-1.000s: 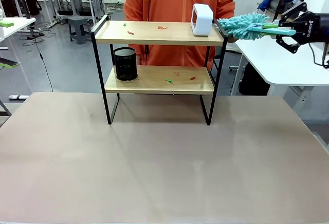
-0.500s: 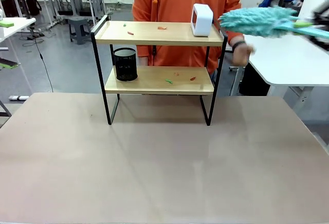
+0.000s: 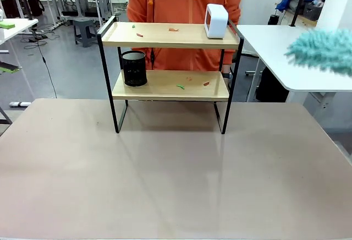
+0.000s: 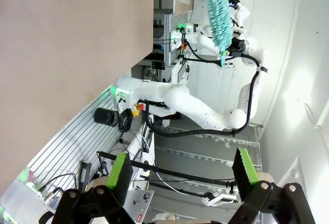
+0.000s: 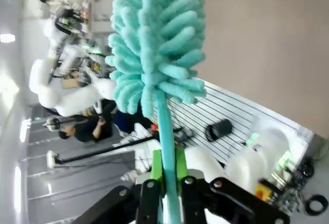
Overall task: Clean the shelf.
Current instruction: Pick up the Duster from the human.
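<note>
Two-tier shelf (image 3: 187, 37) at the far middle of the tan table (image 3: 176, 168), white box (image 3: 216, 21) on its top board, black mesh cup (image 3: 134, 68) below, scraps (image 3: 180, 86) on both boards, right gripper (image 5: 168, 170) clamped on the handle of a teal duster (image 5: 154, 44), left gripper (image 4: 182, 157) spread wide, empty, sticker (image 4: 140, 212) print unreadable

The left claw (image 4: 182, 175) points along the worktop with its jaws spread wide, green pads (image 4: 122, 175) facing each other. The right claw (image 5: 168, 172) is clamped (pads pressed tight) on the handle of a teal duster (image 5: 157, 39), its white arm (image 4: 195, 108) bent at the elbow.
</note>
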You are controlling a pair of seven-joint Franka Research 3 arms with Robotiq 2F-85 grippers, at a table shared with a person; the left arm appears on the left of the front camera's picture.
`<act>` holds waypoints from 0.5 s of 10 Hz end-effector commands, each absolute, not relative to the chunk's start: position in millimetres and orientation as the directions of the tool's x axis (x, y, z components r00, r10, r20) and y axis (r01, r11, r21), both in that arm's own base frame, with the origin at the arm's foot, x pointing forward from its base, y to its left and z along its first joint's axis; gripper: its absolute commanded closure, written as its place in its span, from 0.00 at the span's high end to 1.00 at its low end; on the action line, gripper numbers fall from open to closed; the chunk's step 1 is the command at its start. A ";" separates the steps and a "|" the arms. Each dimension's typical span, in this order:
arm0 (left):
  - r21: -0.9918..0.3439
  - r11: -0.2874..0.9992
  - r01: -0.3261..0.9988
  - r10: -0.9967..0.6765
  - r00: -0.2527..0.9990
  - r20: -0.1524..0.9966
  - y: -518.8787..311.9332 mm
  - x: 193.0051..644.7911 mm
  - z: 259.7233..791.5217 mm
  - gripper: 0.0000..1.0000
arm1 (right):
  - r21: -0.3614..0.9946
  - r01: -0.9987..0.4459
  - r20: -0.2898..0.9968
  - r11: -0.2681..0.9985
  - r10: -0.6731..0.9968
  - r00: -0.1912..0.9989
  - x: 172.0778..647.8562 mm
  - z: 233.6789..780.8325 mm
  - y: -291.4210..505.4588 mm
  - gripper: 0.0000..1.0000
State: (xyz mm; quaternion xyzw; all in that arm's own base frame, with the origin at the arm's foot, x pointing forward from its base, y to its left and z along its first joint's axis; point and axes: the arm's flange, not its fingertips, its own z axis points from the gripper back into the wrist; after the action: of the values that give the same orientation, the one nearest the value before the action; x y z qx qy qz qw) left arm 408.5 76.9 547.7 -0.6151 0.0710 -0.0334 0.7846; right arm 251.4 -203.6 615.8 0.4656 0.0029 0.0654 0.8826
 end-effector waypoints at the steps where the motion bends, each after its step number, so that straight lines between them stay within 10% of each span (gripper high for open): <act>1: -0.974 0.223 -0.027 -0.140 0.988 -0.060 76.3 406.9 550.6 1.00 | 0.703 -0.094 0.013 0.705 0.119 0.993 251.8 585.6 -187.9 0.00; 5: -0.974 0.223 -0.027 -0.140 0.988 -0.060 76.3 406.9 550.6 1.00 | 0.822 -0.113 0.056 0.558 0.118 0.991 251.4 615.8 -203.6 0.00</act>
State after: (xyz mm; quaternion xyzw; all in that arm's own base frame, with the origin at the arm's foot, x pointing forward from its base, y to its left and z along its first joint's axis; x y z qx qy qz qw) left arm 408.5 77.0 547.6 -0.6151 0.0710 -0.0334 0.7845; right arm 248.8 -202.1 607.4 0.4508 0.0057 0.0650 0.8902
